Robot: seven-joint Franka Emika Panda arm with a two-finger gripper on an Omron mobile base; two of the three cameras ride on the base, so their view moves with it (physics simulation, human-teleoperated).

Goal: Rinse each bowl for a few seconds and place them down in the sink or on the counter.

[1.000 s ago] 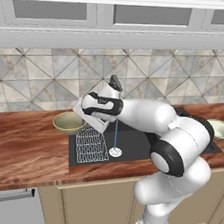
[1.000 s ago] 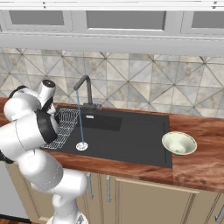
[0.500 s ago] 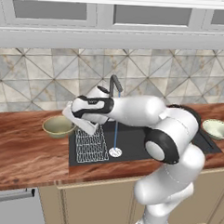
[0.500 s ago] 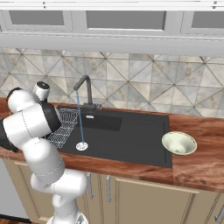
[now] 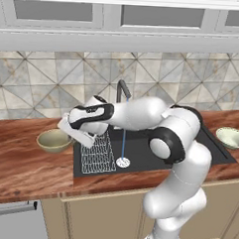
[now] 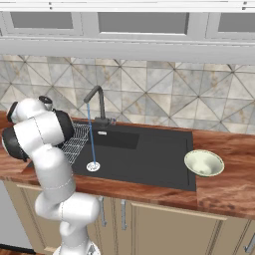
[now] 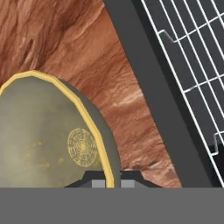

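Observation:
My gripper (image 7: 112,176) is shut on the rim of the olive-yellow bowl (image 7: 48,135), one finger on each side of its yellow edge. In the left base view this bowl (image 5: 55,140) sits low over the counter (image 5: 19,171) just left of the sink (image 5: 144,155), with the gripper (image 5: 67,132) at its right rim. I cannot tell whether the bowl touches the wood. The pale cream-green bowl (image 5: 231,137) (image 6: 204,163) stands on the counter at the sink's right edge. Water (image 5: 123,144) runs from the faucet (image 5: 124,92) down to the drain.
A white wire rack (image 5: 99,152) (image 7: 188,57) lies in the left part of the sink, close to the held bowl. The arm stretches across the basin from the right. The tiled wall stands behind the counter, with cabinets above.
The arm has swung left, carrying the olive-yellow bowl from the sink's left edge to farther left, low over the counter. The water keeps running.

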